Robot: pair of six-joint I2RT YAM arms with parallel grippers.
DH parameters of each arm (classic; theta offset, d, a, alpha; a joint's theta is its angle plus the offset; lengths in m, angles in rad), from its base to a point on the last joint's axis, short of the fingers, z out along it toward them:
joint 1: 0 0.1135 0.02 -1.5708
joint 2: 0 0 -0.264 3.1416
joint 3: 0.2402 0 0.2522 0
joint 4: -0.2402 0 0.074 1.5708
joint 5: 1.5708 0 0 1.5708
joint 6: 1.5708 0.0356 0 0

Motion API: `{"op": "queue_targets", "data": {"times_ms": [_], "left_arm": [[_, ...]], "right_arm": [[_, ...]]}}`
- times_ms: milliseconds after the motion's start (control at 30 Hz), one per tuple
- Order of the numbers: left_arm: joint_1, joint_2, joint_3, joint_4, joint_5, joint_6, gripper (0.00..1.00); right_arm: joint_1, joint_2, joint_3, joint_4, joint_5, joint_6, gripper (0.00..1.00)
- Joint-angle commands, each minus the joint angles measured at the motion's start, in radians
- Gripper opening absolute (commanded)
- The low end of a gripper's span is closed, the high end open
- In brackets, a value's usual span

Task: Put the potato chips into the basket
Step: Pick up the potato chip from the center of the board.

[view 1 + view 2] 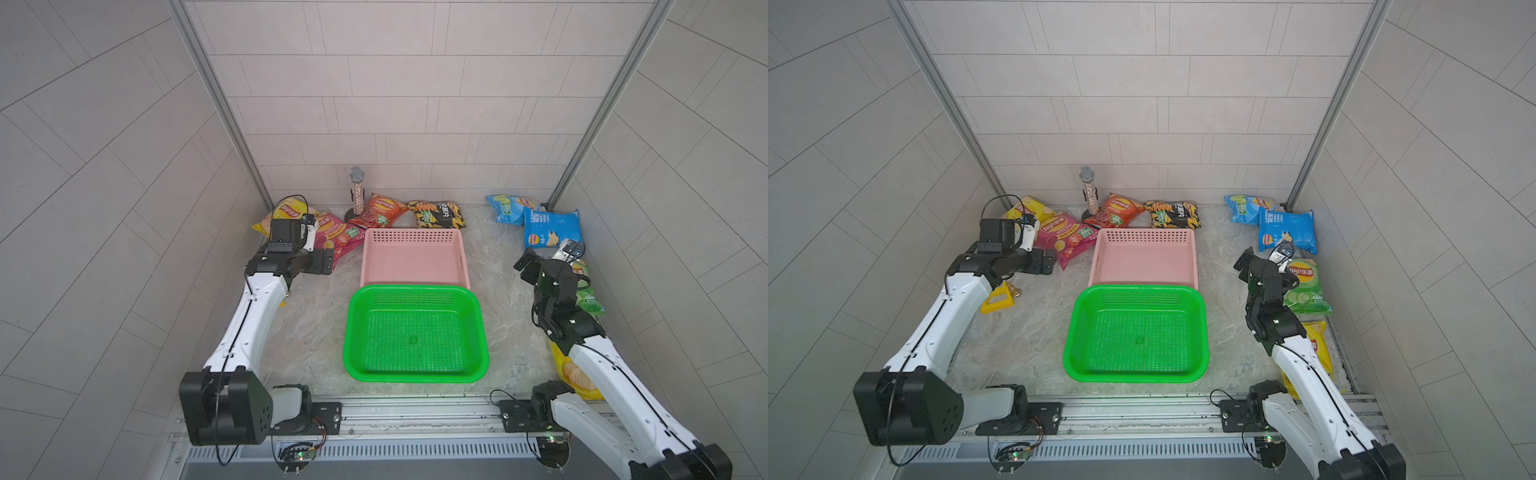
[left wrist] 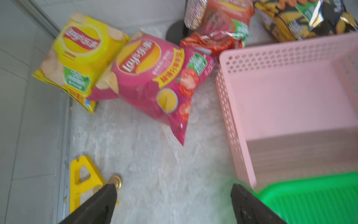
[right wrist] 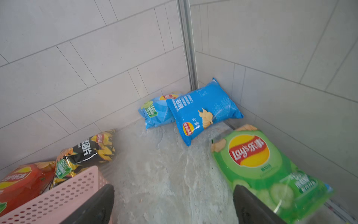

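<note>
The left claw (image 2: 174, 194) hangs wide open and empty over bare bench (image 2: 155, 155), short of the magenta bag (image 2: 155, 81); the right claw (image 3: 174, 188) is spread just as wide and holds nothing, with one finger (image 3: 249, 203) showing in front of the green bag (image 3: 257, 164) in the right wrist view; every bag lies on the bench, outside both baskets; the yellow bag (image 1: 284, 210) sits in the far left corner, touching the magenta bag; the red bag (image 1: 382, 210) lies by the mic (image 1: 356, 191); the black bag (image 1: 436, 214) lies behind the pink basket (image 1: 411, 237); the blue bag (image 1: 550, 228) overlaps the light-blue bag (image 1: 505, 208) in the far right corner; a second yellow bag (image 1: 1316, 345) lies partly under the right arm; the green basket (image 1: 353, 332) overlaps the pink basket's near edge; a yellow triangle (image 1: 996, 299) lies beside the left arm.
</note>
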Motion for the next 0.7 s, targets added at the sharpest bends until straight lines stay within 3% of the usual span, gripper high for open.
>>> {"op": "queue_targets", "data": {"times_ms": [0, 133, 200, 533, 667], "left_arm": [[-0.004, -0.067, 0.026, -0.283, 0.109, 0.014, 1.00], [0.001, -0.134, -0.082, -0.250, 0.225, 0.019, 1.00], [0.003, -0.127, -0.099, -0.231, 0.203, 0.015, 1.00], [0.004, -0.120, -0.119, -0.206, 0.181, 0.022, 1.00], [0.005, -0.116, -0.122, -0.202, 0.176, 0.020, 1.00]], "right_arm": [[0.000, -0.037, 0.015, -0.401, -0.013, 0.098, 0.99], [0.000, -0.025, 0.063, -0.612, -0.002, 0.117, 0.99], [0.001, -0.022, 0.068, -0.673, -0.015, 0.117, 0.98], [0.003, 0.081, 0.059, -0.730, 0.042, 0.217, 0.94], [0.003, 0.098, 0.061, -0.695, -0.019, 0.184, 0.93]]}}
